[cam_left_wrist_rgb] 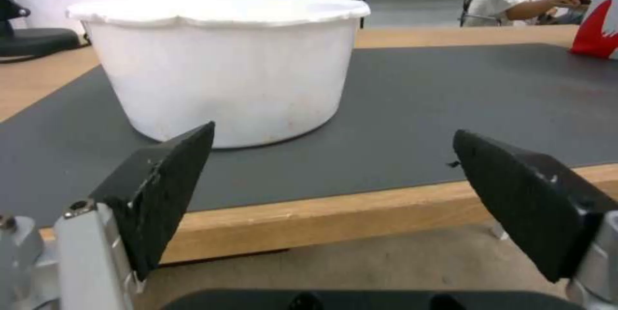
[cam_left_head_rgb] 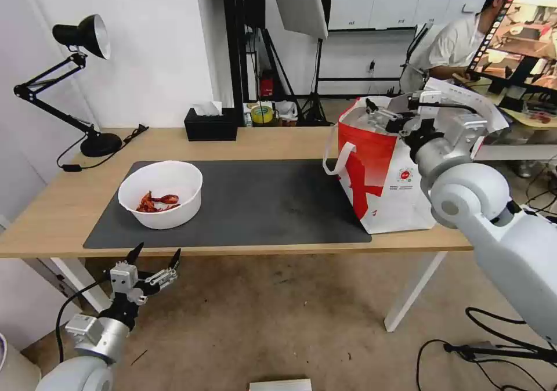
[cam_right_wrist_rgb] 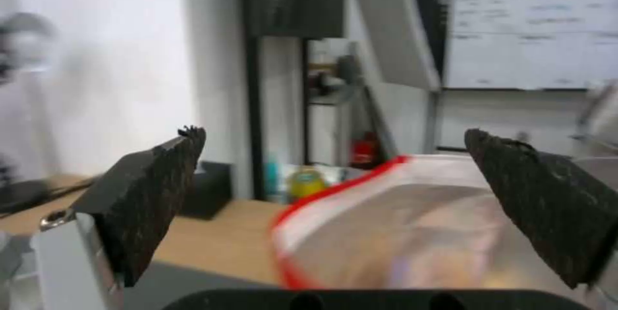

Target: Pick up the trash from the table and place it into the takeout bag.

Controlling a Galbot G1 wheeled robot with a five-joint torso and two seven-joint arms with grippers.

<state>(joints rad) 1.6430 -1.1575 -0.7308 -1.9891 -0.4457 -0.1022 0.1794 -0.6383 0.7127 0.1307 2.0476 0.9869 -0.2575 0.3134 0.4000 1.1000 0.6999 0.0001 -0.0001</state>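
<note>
Fingers spread and empty, the right gripper (cam_left_head_rgb: 377, 112) hovers over the takeout bag (cam_left_head_rgb: 383, 170) at centre right, while the left gripper (cam_left_head_rgb: 154, 256), also released, waits lower left facing the white bowl of red shells (cam_left_head_rgb: 161, 194) on the table (cam_left_head_rgb: 272, 141).

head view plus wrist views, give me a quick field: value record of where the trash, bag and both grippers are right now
table: light wood, dark grey mat on it
trash left on table: white bowl of red shells, on the mat's left part
takeout bag: upright on the table's right end, top open
left gripper: open, empty, just off the table's front edge, facing the bowl
right gripper: open, empty, raised over the bag's open top
other items: black lamp and black tissue box along the table's far edge
</note>
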